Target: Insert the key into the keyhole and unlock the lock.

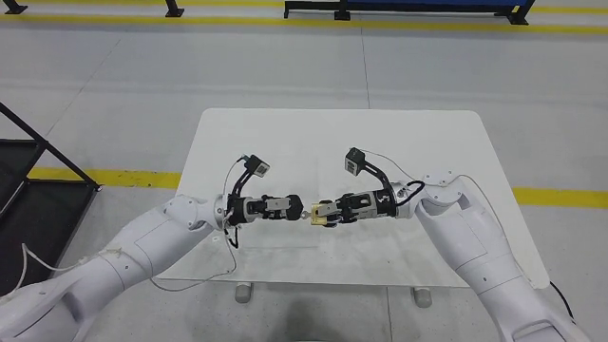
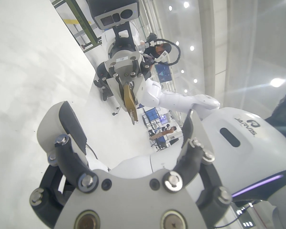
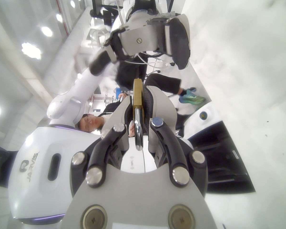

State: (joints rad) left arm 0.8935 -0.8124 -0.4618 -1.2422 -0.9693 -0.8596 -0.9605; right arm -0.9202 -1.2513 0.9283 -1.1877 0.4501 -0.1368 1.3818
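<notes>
The white desk [image 1: 427, 152] lies below both arms, which meet tip to tip over its front-centre area.

Left gripper [image 2: 128, 120]: fingers [image 2: 70, 122] spread wide apart, nothing held. It faces the right gripper [image 3: 139, 98] and stands just beside it, not touching.

Right gripper: fingers [image 3: 160, 103] closed on the brass lock [image 3: 137, 91], which sits edge-on between the pads. The silver shackle points back toward the right wrist. The opposite end points at the left gripper; a small silver key sits in that end.
</notes>
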